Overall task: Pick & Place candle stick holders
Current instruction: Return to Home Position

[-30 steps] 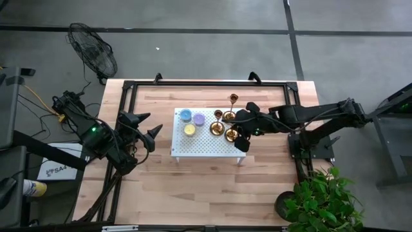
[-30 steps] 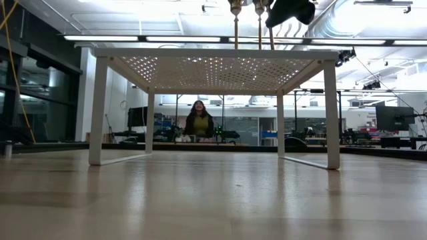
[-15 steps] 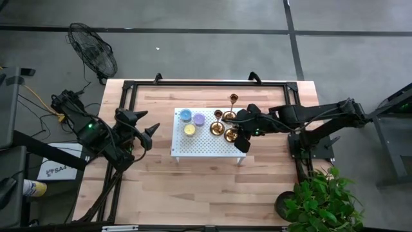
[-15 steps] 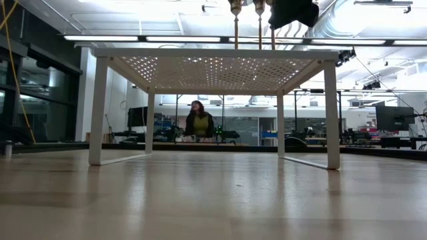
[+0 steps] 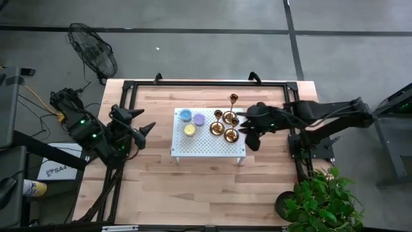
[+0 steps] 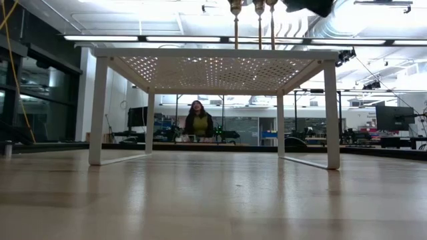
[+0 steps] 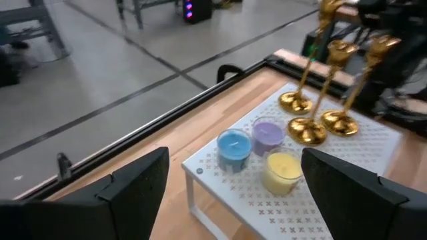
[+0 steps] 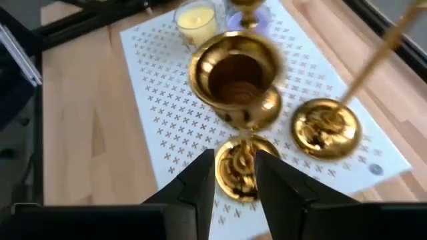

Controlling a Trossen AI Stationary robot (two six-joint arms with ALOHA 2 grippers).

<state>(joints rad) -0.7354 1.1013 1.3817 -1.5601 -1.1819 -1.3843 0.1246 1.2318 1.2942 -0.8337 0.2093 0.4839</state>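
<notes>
Three candle stick holders (image 5: 230, 133) stand on the white shelf (image 5: 203, 145) at frame centre, beside the candles (image 5: 190, 129) (placing looks done). The right gripper (image 5: 249, 130) hovers just right of them, jaws slightly parted and empty. The left gripper (image 5: 143, 120) is parked at left, jaws wide and empty.

We count three gold candle stick holders (image 7: 293, 101) (image 7: 308, 131) (image 7: 340, 121) toward the right edge of the one white shelf (image 5: 199, 147), and three candles toward its left edge: one blue candle (image 7: 233, 148), one purple candle (image 7: 268, 135), one yellow candle (image 7: 281, 170). On the counter (image 5: 193, 187) we count one potted plant, and off it one fan (image 5: 96, 55), one person (image 6: 199, 123)
</notes>
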